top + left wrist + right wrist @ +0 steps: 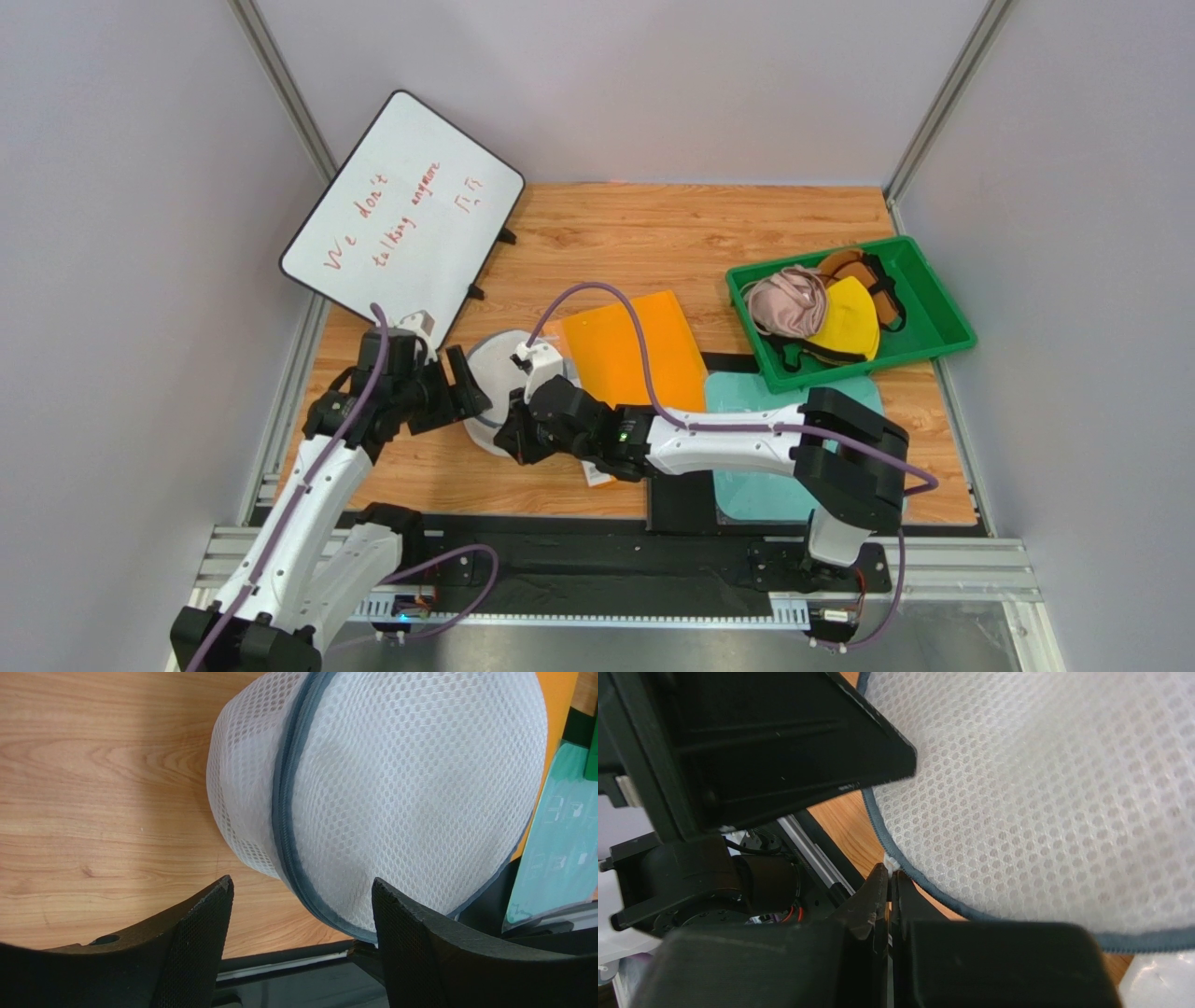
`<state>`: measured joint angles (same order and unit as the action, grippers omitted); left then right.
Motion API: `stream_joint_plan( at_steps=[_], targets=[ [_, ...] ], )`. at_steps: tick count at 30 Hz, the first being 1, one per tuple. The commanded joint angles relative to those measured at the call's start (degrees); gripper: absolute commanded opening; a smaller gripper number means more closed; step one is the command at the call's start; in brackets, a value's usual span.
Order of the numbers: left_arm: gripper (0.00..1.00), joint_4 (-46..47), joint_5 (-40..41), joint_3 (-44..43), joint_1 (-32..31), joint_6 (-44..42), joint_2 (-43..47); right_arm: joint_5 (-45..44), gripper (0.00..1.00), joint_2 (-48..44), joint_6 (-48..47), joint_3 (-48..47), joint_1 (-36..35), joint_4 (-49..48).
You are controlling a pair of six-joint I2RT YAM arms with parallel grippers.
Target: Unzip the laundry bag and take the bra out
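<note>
- The round white mesh laundry bag (493,370) lies on the wooden worktop (659,231) between the two arms. It is tipped so that its flat lid faces the right arm.
- The grey zip band (284,812) looks closed all the way round the part I can see. I'd say the unzipping has barely begun, if at all.
- The right pincer (887,871) has its jaws pressed together right at the zip rim. A small pale tab (888,862) sits at their tips. I take it for the zip pull, but it is too small to be sure.
- The left pincer (302,885) is spread wide and holds nothing. Its two fingers straddle the near edge of the bag, and I can't tell whether they touch the mesh.
- To do this well, the left pincer should close on the bag's wall first. The soft drum will otherwise just slide along with the pull.
- The right should then draw the tab along the curve of the rim, not straight out.
- Tugging outward could let the tab slip free or snag the mesh.
- The bra doesn't show through the mesh from here.
</note>
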<state>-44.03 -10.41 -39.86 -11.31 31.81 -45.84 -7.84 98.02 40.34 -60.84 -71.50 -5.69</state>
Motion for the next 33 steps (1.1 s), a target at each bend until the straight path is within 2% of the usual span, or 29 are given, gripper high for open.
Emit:
stream_joint_plan(
  at_steps=[1, 4, 8, 9, 13, 14, 19, 20, 33],
  targets=[
    [0.77, -0.2, -1.2, 0.5, -0.5, 1.8, 0.6, 2.1, 0.0, 1.0, -1.0, -3.0, -0.6, -3.3],
    [0.73, 1.5, -2.5, 1.2, -0.5, 2.3, 0.4, 3.2, 0.0, 1.5, -1.2, -3.1, -0.8, -3.6],
    [0.55, 4.5, -3.9, 1.9, -0.6, 3.5, 0.1, 4.1, 0.0, 1.7, -1.0, -3.0, -1.0, -3.8],
    [0.47, 4.8, -3.9, 1.9, -0.6, 3.6, 0.0, 4.1, 0.0, 1.7, -1.0, -2.7, -1.0, -3.8],
    [0.28, 5.4, -3.7, 1.7, -0.6, 3.6, -0.8, 3.8, 0.0, 1.3, -1.0, -2.1, -1.0, -3.6],
    [0.2, 5.6, -3.7, 1.7, -0.5, 3.6, -1.1, 3.7, 0.0, 1.2, -1.0, -2.0, -1.0, -3.6],
    [0.02, 6.1, -3.4, 1.4, -0.5, 3.4, -2.1, 3.5, 0.0, 1.1, -0.8, -1.4, -1.1, -3.5],
    [0.0, 6.3, -3.3, 1.3, -0.5, 3.4, -2.3, 3.5, 0.0, 1.1, -0.7, -1.3, -1.1, -3.5],
    [0.0, 6.9, -2.4, -2.1, -0.5, 1.0, -6.3, 1.1, 0.0, -2.0, -0.5, 3.9, -0.9, -2.2]
  ],
)
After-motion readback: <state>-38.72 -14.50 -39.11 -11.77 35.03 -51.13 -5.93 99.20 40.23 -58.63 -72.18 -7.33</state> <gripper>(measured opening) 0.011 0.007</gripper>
